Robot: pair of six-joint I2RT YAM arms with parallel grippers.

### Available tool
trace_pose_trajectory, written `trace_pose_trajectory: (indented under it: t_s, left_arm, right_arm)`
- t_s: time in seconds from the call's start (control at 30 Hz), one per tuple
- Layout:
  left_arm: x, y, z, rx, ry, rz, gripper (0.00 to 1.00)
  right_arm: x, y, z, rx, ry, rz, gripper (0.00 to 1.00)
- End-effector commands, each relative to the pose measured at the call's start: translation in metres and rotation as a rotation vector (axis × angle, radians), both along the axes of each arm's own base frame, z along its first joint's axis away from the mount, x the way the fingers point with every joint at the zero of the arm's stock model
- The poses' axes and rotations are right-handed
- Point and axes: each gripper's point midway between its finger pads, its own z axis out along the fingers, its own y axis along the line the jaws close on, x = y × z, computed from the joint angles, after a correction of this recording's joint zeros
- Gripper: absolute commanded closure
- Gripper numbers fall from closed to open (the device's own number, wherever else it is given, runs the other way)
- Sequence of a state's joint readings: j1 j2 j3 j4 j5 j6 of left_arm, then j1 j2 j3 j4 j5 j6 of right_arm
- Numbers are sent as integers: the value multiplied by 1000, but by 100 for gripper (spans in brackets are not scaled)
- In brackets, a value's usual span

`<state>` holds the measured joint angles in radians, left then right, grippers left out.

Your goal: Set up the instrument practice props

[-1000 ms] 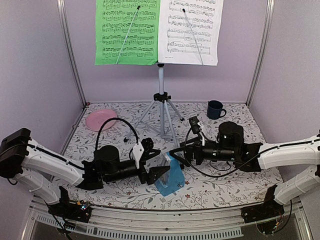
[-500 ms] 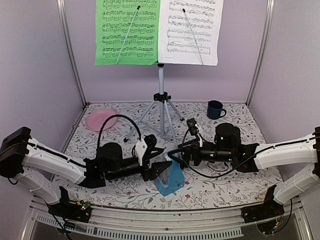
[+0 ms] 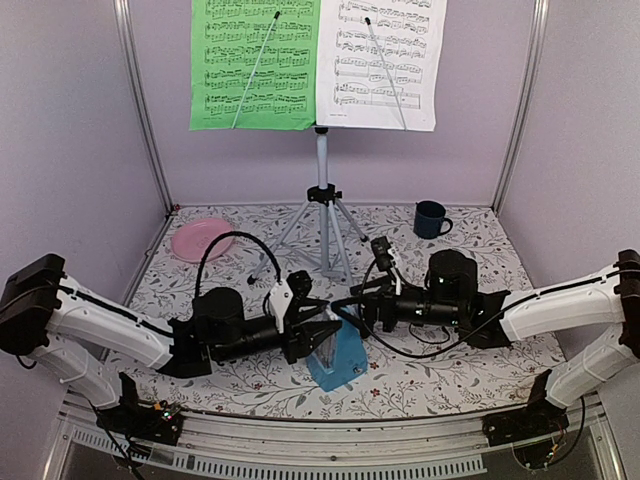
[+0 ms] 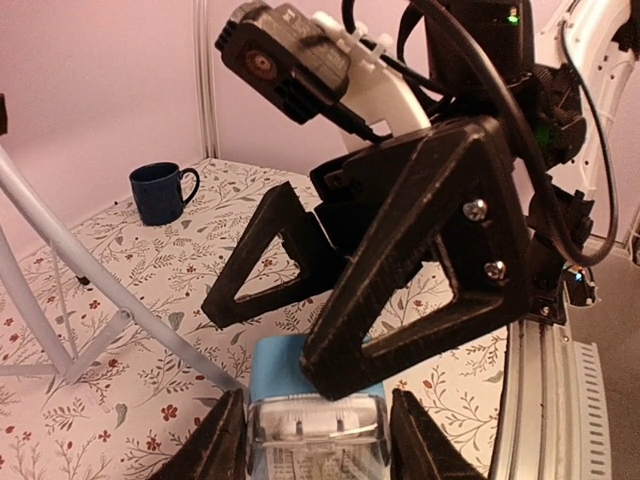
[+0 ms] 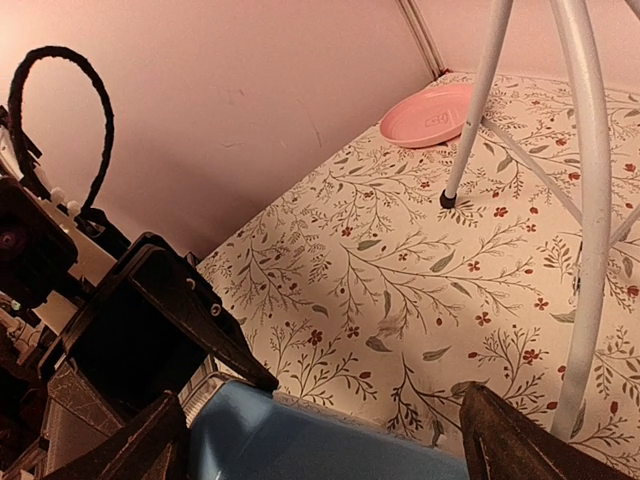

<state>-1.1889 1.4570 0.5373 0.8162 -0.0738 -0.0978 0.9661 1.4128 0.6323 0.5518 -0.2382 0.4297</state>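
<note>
We've got white arm links (image 3: 100, 325) with black joints (image 3: 217, 312), looped black cables (image 3: 228, 233), black triangular fingers (image 4: 420, 250), two silver screws (image 4: 476, 208) on one, green LED (image 4: 512, 16).

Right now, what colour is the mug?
The mug is dark blue; the left wrist view shows it best.

The metronome (image 3: 340, 366) is smooth light-blue plastic with a clear, glossy front. The tripod (image 3: 322, 190) looks like satin silver metal, the sheet-music pages (image 3: 255, 65) are matt paper, and the mug (image 3: 430, 218) is shiny and glazed.

Blue metronome (image 3: 338, 362) sits before the upright stand (image 3: 322, 185) holding sheet-music pages (image 3: 256, 66).
</note>
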Motion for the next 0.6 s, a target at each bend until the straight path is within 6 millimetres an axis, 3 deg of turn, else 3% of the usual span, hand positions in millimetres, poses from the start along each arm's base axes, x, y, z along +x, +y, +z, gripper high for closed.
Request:
trace_pose_trajectory:
  t_s: [0.0, 0.57]
  left_arm:
    - [-9, 7, -28, 79, 17, -38, 66]
    - [-25, 22, -28, 36, -47, -93, 69]
  right_arm:
    - [1, -23, -80, -228, 74, -56, 5]
    - [-3, -45, -130, -359, 97, -86, 8]
